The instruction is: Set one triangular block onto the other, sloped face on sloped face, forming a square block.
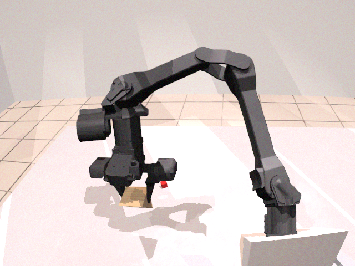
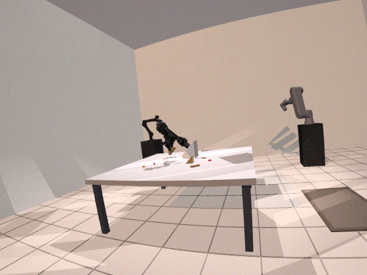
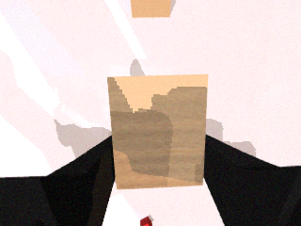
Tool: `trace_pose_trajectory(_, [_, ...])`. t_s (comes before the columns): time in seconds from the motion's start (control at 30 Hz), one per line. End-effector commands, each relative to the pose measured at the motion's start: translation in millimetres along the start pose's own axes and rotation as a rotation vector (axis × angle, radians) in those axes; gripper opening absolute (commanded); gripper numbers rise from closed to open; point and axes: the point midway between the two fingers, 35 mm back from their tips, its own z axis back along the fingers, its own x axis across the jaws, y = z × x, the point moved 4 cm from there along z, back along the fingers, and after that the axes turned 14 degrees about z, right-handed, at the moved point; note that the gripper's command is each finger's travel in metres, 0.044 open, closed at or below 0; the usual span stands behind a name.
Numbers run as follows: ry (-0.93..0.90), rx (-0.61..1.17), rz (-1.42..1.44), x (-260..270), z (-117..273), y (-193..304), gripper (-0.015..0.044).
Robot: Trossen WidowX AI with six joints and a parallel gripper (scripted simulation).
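My gripper [image 1: 135, 198] [image 3: 156, 137] is shut on a wooden triangular block [image 1: 134, 194] [image 2: 172, 151] [image 3: 157, 132]. One finger is on each side of the block, and it hangs above the table, with a broad flat face toward the wrist camera. The other triangular block [image 2: 190, 160] stands on the table in the exterior view, its slope rising to the right, apart from the held one. A wooden piece [image 3: 150, 8], probably that block, shows at the top edge of the wrist view. I cannot see the other block in the top view.
A small red cube [image 1: 163, 184] [image 3: 146, 221] lies on the table beyond the gripper. The exterior view shows a long orange piece [image 2: 194, 165], small orange pieces [image 2: 143, 166] [image 2: 203, 157] and another red piece [image 2: 209, 160]. A white upright panel [image 1: 295, 250] [image 2: 195, 148] stands near the arm's base.
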Motion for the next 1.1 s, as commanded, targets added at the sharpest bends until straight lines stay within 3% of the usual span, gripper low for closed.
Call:
trace_pose_trajectory(0.0, [0.010, -0.006, -0.006, -11, 6, -19, 0.0000])
trace_pose_trajectory(0.6, [0.007, 0.008, -0.013, -33, 18, -104, 0.0000])
trace_pose_trajectory(0.77, [0.007, 0.009, -0.013, -33, 18, -108, 0.0000])
trace_pose_trajectory(1.07, [0.008, 0.009, -0.014, -38, -21, -116, 0.0000])
